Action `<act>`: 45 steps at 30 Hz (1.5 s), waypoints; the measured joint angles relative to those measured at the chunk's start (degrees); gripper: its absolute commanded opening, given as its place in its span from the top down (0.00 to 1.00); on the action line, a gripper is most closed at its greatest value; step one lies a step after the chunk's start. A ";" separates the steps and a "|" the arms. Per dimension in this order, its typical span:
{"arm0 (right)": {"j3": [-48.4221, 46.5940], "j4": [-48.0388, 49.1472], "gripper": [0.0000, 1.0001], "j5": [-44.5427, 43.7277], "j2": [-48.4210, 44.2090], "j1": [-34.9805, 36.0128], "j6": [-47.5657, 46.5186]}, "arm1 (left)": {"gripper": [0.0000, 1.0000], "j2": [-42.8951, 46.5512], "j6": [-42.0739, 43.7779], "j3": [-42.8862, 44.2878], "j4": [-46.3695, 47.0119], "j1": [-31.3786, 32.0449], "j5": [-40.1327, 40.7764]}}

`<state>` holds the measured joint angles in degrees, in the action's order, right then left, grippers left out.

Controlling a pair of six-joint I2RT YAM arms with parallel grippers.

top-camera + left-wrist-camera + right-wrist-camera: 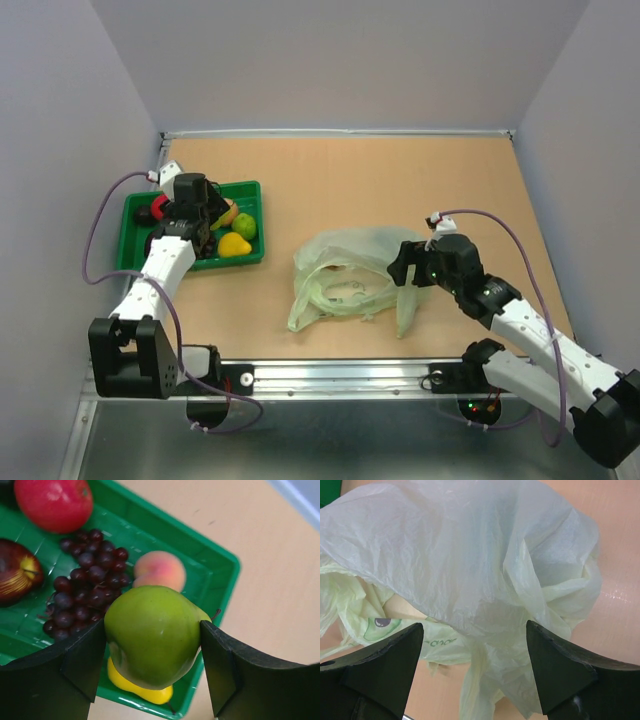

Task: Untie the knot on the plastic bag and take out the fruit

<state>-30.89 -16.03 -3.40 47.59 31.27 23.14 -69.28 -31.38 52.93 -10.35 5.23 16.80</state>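
My left gripper [228, 220] is over the green tray [252, 187], shut on a lime-green round fruit [152, 632]; its fingers [80, 670] press both sides. The fruit [246, 227] sits just above a yellow pear [142, 690] near the tray's front rim [220, 555]. A red apple [52, 502] and a dark red apple [17, 570] lie in the tray. The pale green plastic bag [345, 275] lies slack and flattened mid-table. No tied knot shows. My right gripper [405, 268] is open at the bag's right edge, crumpled film [470, 555] spread beyond its fingers [560, 675].
Purple grapes [85, 590] and a peach [160, 570] also lie in the tray. Grey walls close the table at the left, back and right. A metal rail [330, 375] runs along the near edge between the arm bases.
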 measured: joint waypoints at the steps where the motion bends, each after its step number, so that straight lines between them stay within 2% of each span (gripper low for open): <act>1: 0.00 0.02 0.12 0.24 -0.15 0.00 -0.02 | 0.30 -1.18 -0.02 -0.42 -0.22 -1.11 -0.46; 3: 0.00 0.00 0.12 0.46 -0.44 0.00 -0.11 | 0.11 -2.36 -0.04 -0.96 -0.31 -2.64 -1.09; 4: 0.00 0.00 0.12 0.61 -0.61 0.00 -0.22 | 0.07 -2.58 -0.02 -0.96 -0.22 -3.50 -1.36; 13: 0.00 0.00 0.11 0.87 -1.57 0.00 -0.44 | 0.05 1.86 -0.15 -2.16 0.81 -4.61 -1.70; 17: 0.00 0.00 0.11 0.85 -1.57 0.00 -0.44 | 0.12 6.08 0.50 -3.65 0.46 -2.29 -1.88; 20: 0.00 0.02 0.11 0.83 -1.44 0.00 -0.46 | 0.12 10.12 0.68 -4.81 0.13 6.38 -1.29; 24: 0.00 0.00 0.11 0.83 -0.74 0.00 -0.52 | 0.15 14.67 -0.76 -5.38 0.17 25.86 -0.98; 28: -0.02 0.00 0.11 0.81 -0.17 0.00 -0.87 | 0.15 15.87 -5.86 -5.38 0.46 43.71 2.36; 31: -0.02 0.00 0.11 0.79 0.17 0.00 -0.92 | 0.16 12.52 -10.08 -4.81 0.48 55.47 5.79; 34: -0.02 0.00 0.11 0.81 0.61 0.00 -1.07 | 0.18 3.69 -12.41 -1.33 1.25 63.58 7.76; 36: -0.02 0.00 0.11 0.81 0.63 0.00 -1.11 | 0.21 -6.88 -13.31 0.83 2.84 66.20 8.63; 45: -0.02 -0.24 0.11 0.85 -1.90 0.00 -1.09 | 0.21 -21.00 -13.49 2.47 3.45 64.74 18.91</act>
<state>-30.92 -16.27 -2.55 45.69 31.27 22.04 -90.28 -44.86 55.40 -6.90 69.97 35.70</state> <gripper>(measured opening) 0.884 0.788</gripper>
